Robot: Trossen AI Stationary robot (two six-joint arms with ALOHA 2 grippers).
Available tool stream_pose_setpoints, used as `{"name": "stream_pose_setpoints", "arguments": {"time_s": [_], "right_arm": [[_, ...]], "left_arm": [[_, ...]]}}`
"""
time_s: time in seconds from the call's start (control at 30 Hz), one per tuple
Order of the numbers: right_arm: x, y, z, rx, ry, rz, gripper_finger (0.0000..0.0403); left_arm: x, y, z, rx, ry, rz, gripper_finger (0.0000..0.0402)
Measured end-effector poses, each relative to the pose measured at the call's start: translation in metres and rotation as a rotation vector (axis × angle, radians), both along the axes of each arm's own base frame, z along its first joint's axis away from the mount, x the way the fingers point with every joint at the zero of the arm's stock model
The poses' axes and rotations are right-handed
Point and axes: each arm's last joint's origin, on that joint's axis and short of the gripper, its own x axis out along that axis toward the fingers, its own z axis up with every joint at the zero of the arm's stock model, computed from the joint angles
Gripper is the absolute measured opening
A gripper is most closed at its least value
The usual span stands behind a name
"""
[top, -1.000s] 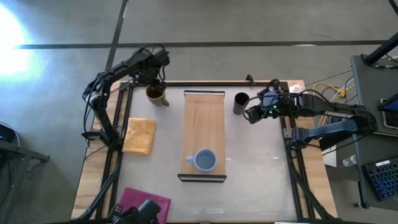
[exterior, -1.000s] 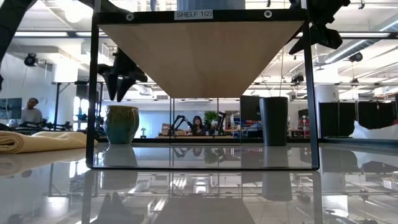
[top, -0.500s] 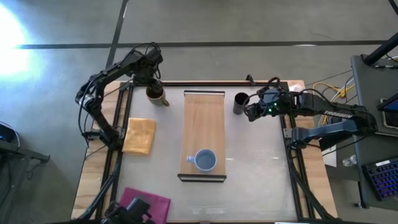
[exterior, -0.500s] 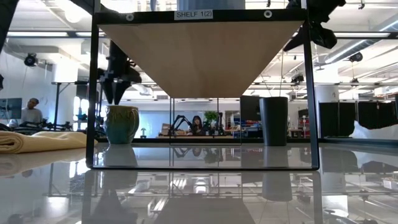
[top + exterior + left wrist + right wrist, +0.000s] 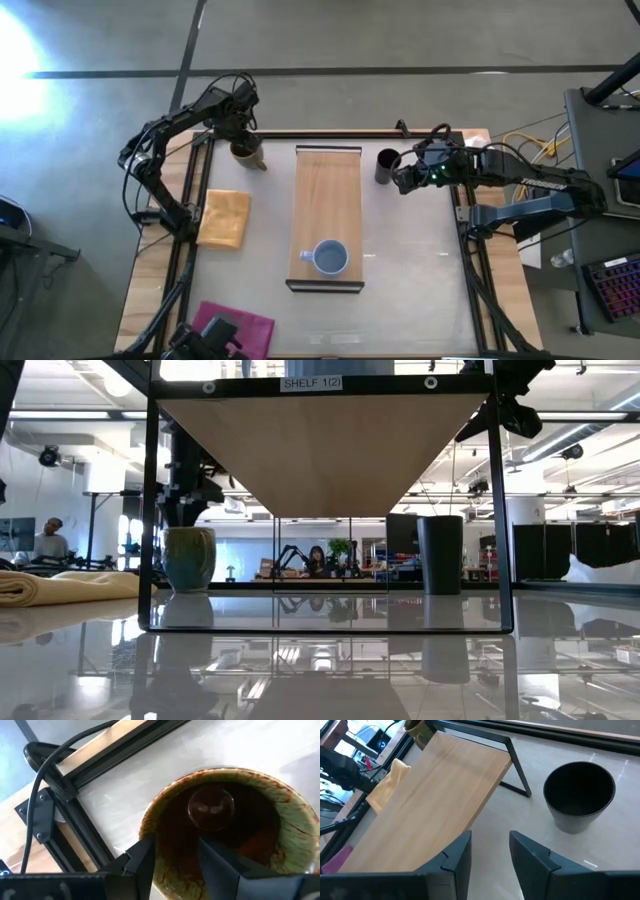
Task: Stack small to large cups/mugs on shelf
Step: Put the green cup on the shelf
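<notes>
The mustard-brown mug (image 5: 248,152) is at the table's far left, beside the shelf (image 5: 328,200). My left gripper (image 5: 243,140) comes down on the mug and is open over its rim; the mug's dark inside fills the left wrist view (image 5: 215,815). The small light-blue cup (image 5: 330,257) stands on the shelf board near its near end. The black cup (image 5: 387,165) stands on its base on the table right of the shelf's far end. My right gripper (image 5: 400,180) is open and empty just right of the black cup (image 5: 579,795). My left gripper (image 5: 175,850) has both fingers in the mug's mouth, with no rim wall between them. The fingers come from above, pointing down. The mug (image 5: 188,558) is upright; whether its base is off the table I cannot tell.
A folded yellow cloth (image 5: 224,218) lies left of the shelf and a magenta cloth (image 5: 232,325) at the near left edge. The shelf's black frame legs (image 5: 150,510) stand around the board. People (image 5: 45,540) show far off in the room behind.
My left gripper has come down from above the mug onto its rim and is still open. The mug has shifted a little toward the table's left edge and stays upright. My right gripper has stayed beside the black cup.
</notes>
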Motion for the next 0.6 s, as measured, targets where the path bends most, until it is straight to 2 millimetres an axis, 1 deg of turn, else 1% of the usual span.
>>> {"name": "stream_pose_setpoints", "arguments": {"time_s": [0.33,0.43,0.6], "right_arm": [[0.0,-0.001,0.0,-0.005,-0.004,-0.032,0.0125],[0.0,-0.001,0.0,-0.004,-0.004,-0.032,0.0124],[-0.001,-0.003,0.0,-0.005,-0.004,-0.046,0.0123]], "left_arm": [[0.0,-0.001,0.003,0.003,-0.012,-0.002,0.013],[0.0,-0.002,0.004,-0.015,-0.045,-0.006,0.013],[-0.002,-0.007,0.015,-0.016,-0.119,-0.019,0.013]]}}
